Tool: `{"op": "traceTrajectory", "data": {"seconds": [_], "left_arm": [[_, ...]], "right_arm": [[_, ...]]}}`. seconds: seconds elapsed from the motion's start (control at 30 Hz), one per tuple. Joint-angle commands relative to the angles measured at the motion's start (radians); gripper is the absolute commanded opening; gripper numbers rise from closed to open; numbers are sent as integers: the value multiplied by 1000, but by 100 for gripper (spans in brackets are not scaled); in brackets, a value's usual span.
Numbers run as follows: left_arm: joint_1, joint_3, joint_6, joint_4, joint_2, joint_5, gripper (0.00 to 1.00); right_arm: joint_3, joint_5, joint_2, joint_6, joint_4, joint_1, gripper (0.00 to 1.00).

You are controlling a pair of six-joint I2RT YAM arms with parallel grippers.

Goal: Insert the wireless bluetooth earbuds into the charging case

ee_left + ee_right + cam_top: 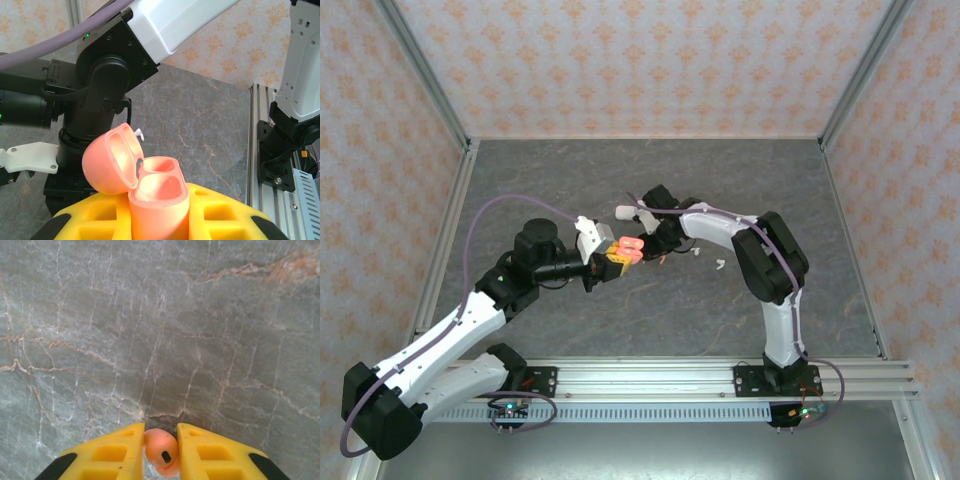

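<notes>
Gripping the case [159, 202] low on its body, the left fingers [212, 212] are clenched on it, blocky yellow plastic with moulded pockets pressing either flank. The case is glossy salmon-pink and rounded like a pebble. It stands upright with its lid [111, 159] hinged back to one side. Two smooth oval wells face up, and both seem empty from where I stand, though the bottom of the nearer one is hard to see.

Well below it, down at the bench top, the right fingers [195, 447] are shut on a pink earbud [161, 450]. Its round head is pinched between the tips with a small dark slot showing; which way its stem runs I cannot tell.

From above, the two arms meet mid-bench, with the earbud just to the right of the case and about as far back. So the right arm looks like the one to carry it across to the open wells, and I reckon the stem would have to go down first.

Farther right, two white earbuds [698, 252] lie loose on the bench [570, 180], a matte grey slab veined like marble. Beyond stand the patterned walls [640, 60].
</notes>
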Motion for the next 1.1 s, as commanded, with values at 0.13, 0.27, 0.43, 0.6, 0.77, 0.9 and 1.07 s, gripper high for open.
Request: {"op": "traceTrajectory", "data": {"seconds": [0.13,0.27,0.43,0.6,0.77,0.9,1.07], "left_arm": [[-3,31,-6,12,-3,-27,0],[-3,11,-35,62,-1,-38,0],[-3,-25,-101,171,20,-51,0],[-4,-29,-145,242,58,-46,0],[-3,-24,-168,285,92,-33,0],[-4,-17,-181,299,107,-20,0],[-4,-14,-193,324,117,-6,0]], "right_arm": [[-86,52,-166,31,10,9,20],[-164,112,-314,72,70,7,20],[-284,163,-564,128,156,5,20],[-367,108,-806,139,234,7,20],[-424,41,-982,174,328,11,20],[-461,17,-1057,200,406,17,20],[-476,53,-1073,190,488,85,20]]}}
